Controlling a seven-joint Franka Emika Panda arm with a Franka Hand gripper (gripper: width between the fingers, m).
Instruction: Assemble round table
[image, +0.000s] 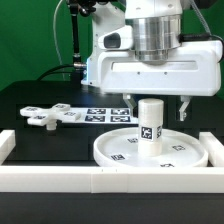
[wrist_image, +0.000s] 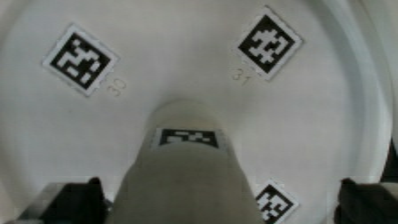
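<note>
Hand (image: 156, 108) over short white cylindrical plastic leg (image: 150, 122)
Leg upright, directly beneath; fingers (wrist_image: 71, 203) spread wide at its three and nine o'clock, seemingly clear.

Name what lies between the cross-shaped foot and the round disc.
The marker board lies between foot and disc, shown in the exterior view.

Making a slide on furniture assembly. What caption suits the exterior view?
Open tool over the upright leg standing on the round disc, cross-shaped foot lying apart.
</note>
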